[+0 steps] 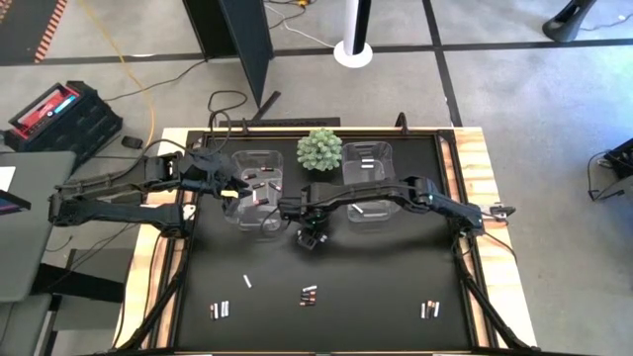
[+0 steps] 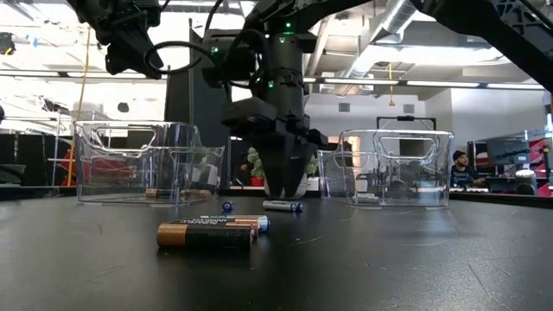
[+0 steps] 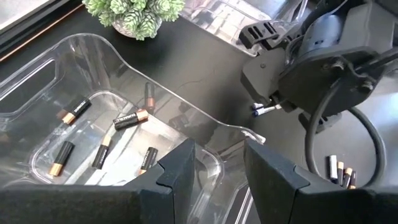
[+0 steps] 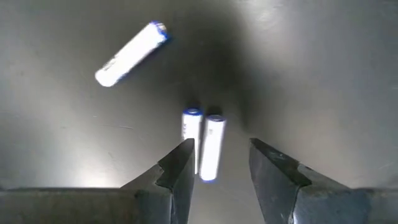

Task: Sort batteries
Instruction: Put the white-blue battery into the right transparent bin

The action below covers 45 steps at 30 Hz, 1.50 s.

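- Nearest on the dark counter (image 1: 396, 287) lie small clusters of batteries in a row: one at the left (image 1: 220, 311), one in the middle (image 1: 309, 295) and one at the right (image 1: 429, 311); a single pale cell (image 1: 248, 281) lies a little farther in; in the low view the closest are dark batteries with copper ends (image 2: 207, 235);
- Mid-counter, the right gripper (image 1: 310, 240) points down at the surface, its jaws parted and holding nothing; two pale blue-tipped batteries (image 4: 205, 144) lie side by side just ahead of its fingers, a third (image 4: 131, 53) loose beyond them;
- Farther, at the left, the left gripper (image 3: 214, 165) hangs over the near-left clear bin (image 1: 259, 208), jaws apart and empty; dark copper-ended batteries (image 3: 130, 119) lie in the bin beneath;
- At the far edge stands a green spiky plant (image 1: 319, 148), with a clear bin (image 1: 367, 161) of pale cells to its right.
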### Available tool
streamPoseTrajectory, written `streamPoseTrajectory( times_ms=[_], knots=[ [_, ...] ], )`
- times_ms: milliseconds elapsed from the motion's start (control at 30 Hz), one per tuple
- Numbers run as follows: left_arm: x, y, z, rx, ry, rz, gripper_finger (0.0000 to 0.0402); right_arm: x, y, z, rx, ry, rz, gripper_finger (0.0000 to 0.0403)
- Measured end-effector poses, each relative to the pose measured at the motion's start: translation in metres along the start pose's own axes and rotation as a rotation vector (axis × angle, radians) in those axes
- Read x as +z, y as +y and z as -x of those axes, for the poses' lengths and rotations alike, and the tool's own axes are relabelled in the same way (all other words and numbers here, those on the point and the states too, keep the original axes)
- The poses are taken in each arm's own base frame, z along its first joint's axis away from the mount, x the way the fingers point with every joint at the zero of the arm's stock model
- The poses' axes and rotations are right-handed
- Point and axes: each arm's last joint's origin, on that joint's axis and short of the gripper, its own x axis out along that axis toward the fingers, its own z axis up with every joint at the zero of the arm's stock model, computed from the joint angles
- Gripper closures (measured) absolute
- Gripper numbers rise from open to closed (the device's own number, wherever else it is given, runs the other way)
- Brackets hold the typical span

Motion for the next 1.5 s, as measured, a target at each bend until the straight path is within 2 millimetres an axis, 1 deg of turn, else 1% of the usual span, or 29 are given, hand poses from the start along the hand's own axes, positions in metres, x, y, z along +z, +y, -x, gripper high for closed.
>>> streamPoseTrajectory(
  times_ms=[167, 467, 1267, 1500],
  knots=[
    [0.000, 0.000, 0.000, 0.000, 0.000, 0.006, 0.0269, 0.000, -0.001, 0.000, -0.011, -0.003, 0.014, 0.0235],
    [0.000, 0.000, 0.000, 0.000, 0.000, 0.015, 0.0269, 0.002, 0.000, -0.006, -0.012, -0.002, 0.026, 0.0235],
    [0.000, 0.000, 0.000, 0.000, 0.000, 0.023, 0.0269, 0.004, 0.002, -0.006, -0.007, -0.032, 0.043, 0.0235],
    [0.000, 0.000, 0.000, 0.000, 0.000, 0.025, 0.0269, -0.001, 0.000, -0.016, -0.033, 0.003, 0.045, 0.0235]
  ],
)
